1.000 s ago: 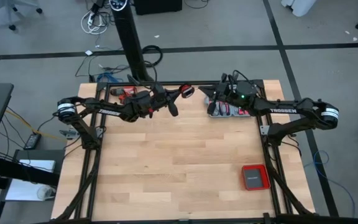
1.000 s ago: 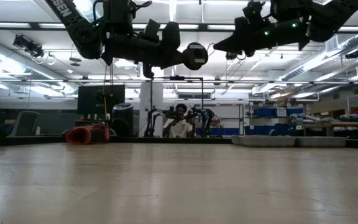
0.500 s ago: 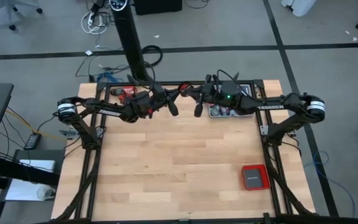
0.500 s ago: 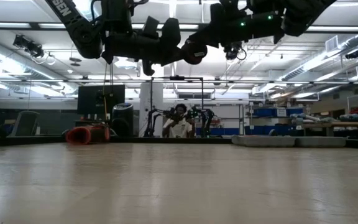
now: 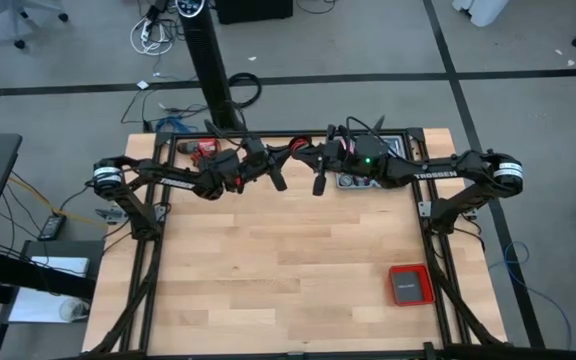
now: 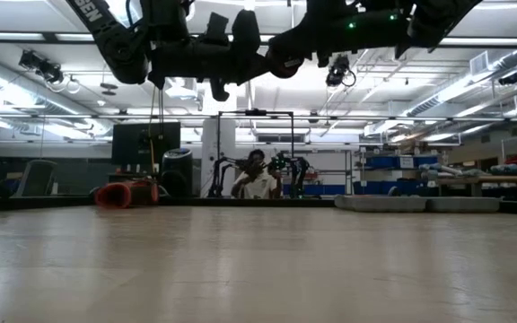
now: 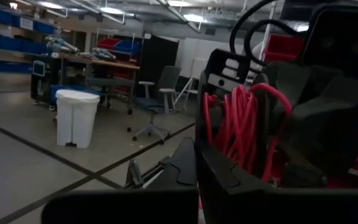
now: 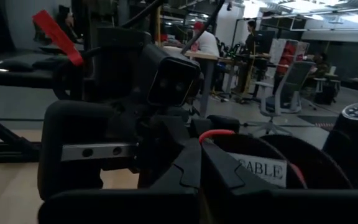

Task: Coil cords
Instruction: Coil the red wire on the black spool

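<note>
Item: left gripper [image 5: 276, 176]. Raised well above the table [image 5: 288, 260] near its 12 o'clock edge, fingers [image 7: 194, 168] clenched together. The red cord [image 5: 295, 150], a small looped bundle, hangs at this gripper's 1 o'clock in the high view, seemingly carried on the arm's tip; the exact hold is hidden. In the left wrist view the cord shows as several red strands bunched just beyond the fingertips.

Item: right gripper [image 5: 319, 181]. Also aloft, just beside the left one at its 3 o'clock, pads [image 8: 199, 168] pressed shut with nothing visibly between them. The bundle sits between the two arm tips.

Item: surroundings. Red-and-black drill [image 5: 204, 150] at the table's 11 o'clock corner; tray [image 5: 366, 180] of red items under the right arm at 1 o'clock; flat red box [image 5: 409, 285] at 5 o'clock, well apart. A person [image 6: 257, 179] sits in the room beyond.

Step in hand, by judgement: a mid-air handover or winding pass, both arms converged on the bundle.

Next move calls for: the right gripper to part its fingers and take a loop cleanly, without tugging the strands loose or knocking the arms together.
</note>
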`<state>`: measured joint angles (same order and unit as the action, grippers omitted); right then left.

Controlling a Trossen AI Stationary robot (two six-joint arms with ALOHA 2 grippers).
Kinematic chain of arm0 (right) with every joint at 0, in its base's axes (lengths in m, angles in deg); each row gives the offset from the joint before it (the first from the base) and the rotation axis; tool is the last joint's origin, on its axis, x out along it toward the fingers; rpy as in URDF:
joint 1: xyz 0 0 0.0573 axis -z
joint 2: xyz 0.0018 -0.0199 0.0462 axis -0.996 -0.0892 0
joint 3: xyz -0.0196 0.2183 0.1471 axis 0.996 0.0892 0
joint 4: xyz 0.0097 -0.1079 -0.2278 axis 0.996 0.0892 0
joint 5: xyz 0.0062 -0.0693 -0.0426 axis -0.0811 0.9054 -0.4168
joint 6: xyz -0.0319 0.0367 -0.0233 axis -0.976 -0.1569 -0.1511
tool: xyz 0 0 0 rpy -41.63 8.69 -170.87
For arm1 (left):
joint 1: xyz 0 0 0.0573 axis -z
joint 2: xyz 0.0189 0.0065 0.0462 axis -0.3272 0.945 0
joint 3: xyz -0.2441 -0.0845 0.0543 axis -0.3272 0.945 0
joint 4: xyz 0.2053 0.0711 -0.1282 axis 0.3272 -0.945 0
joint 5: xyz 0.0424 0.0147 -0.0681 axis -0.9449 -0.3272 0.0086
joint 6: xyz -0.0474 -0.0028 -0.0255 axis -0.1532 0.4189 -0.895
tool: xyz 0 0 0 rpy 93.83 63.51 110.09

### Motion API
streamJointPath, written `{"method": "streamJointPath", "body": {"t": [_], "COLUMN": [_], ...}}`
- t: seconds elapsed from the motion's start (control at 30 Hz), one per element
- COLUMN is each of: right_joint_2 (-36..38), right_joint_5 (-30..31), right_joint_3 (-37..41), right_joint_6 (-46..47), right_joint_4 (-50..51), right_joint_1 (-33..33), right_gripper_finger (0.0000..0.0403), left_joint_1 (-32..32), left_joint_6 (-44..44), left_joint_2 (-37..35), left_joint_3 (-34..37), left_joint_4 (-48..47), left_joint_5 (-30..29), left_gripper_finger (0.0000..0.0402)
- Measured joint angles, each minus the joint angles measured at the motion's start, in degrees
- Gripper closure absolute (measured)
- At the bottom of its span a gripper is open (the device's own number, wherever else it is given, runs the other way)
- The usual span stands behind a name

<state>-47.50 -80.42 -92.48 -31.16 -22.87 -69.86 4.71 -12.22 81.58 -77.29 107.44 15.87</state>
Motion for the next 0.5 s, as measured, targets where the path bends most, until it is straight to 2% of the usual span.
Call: {"method": "streamJointPath", "body": {"t": [0.37,0.5], "right_joint_2": [0.04,0.0], "right_joint_5": [0.44,-0.33], "right_joint_3": [-0.04,-0.04], "right_joint_6": [-1.14,-3.07], "right_joint_4": [0.92,1.16], "right_joint_1": [-0.56,-0.76], "right_gripper_finger": [0.0401,0.0389], "left_joint_1": [0.98,1.13], "left_joint_6": [-1.16,-1.16], "left_joint_2": [0.04,0.04], "left_joint_3": [0.02,0.02], "left_joint_4": [1.94,2.23], "left_joint_5": [-0.31,-0.23], "left_gripper_finger": [0.0401,0.0401]}}
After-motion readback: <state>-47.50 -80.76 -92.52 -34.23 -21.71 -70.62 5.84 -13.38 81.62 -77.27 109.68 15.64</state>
